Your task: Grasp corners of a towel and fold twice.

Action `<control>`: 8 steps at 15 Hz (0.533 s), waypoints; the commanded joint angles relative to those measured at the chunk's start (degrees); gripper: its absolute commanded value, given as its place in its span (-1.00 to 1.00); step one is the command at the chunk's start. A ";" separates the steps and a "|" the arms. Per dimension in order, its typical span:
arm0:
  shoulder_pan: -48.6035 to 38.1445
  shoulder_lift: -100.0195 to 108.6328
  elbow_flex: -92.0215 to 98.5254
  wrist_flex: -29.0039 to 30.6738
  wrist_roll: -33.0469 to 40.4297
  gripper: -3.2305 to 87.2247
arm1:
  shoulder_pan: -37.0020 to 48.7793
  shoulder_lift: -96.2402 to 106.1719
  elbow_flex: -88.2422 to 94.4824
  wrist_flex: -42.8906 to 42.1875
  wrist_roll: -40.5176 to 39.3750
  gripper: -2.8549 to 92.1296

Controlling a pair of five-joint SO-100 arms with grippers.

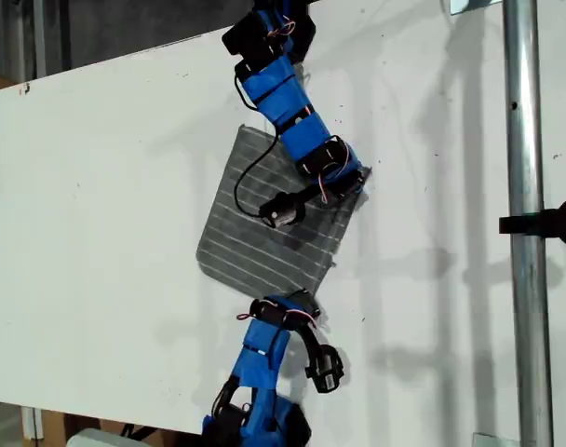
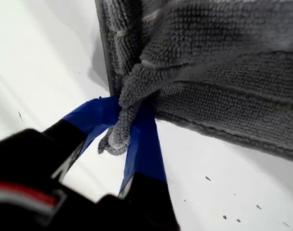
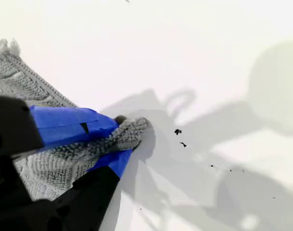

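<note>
My first gripper [image 2: 125,132] is pinching one corner [image 2: 115,139] of the towel [image 1: 264,228]; my second gripper [image 3: 120,139] is clamping another corner [image 3: 132,132]. The towel is lying on the table [image 1: 97,186] between both arms

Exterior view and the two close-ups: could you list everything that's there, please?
table: one, white, fills most of the exterior view.
towel: one, grey with thin white stripes, lying mid-table.
pole: one, silver metal, upright along the exterior view's right.
clamp: one, black, on the pole.
specks: a few, dark, on the table.
arms: two, blue and black, one from the exterior view's top edge, one from its bottom edge.
my first end effector: blue, pinching a towel corner.
my second end effector: blue, pinching another towel corner.
</note>
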State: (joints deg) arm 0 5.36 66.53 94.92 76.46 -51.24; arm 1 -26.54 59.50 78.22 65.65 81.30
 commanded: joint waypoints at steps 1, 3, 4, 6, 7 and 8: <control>-1.32 3.78 0.79 -0.09 -0.70 -0.99 | -1.41 1.76 -1.49 -0.44 0.44 -0.94; 0.35 6.33 -1.32 2.81 -1.85 -0.99 | -1.58 2.29 -2.02 -0.18 0.44 -0.94; 1.58 7.91 -4.04 5.71 -2.90 -0.99 | -1.76 2.99 -3.16 0.70 0.44 -0.94; 5.27 11.60 -9.58 9.93 -4.22 -0.99 | -2.46 4.22 -5.45 1.41 -0.26 -0.94; 7.47 13.01 -11.87 10.90 -5.27 -0.99 | -3.34 4.92 -6.59 1.49 -0.35 -0.94; 9.67 13.62 -13.89 11.95 -6.86 -0.99 | -4.75 5.45 -8.79 1.49 -0.35 -0.94</control>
State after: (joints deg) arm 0 12.04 76.20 85.08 86.22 -56.25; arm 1 -29.00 59.24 74.27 67.32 81.39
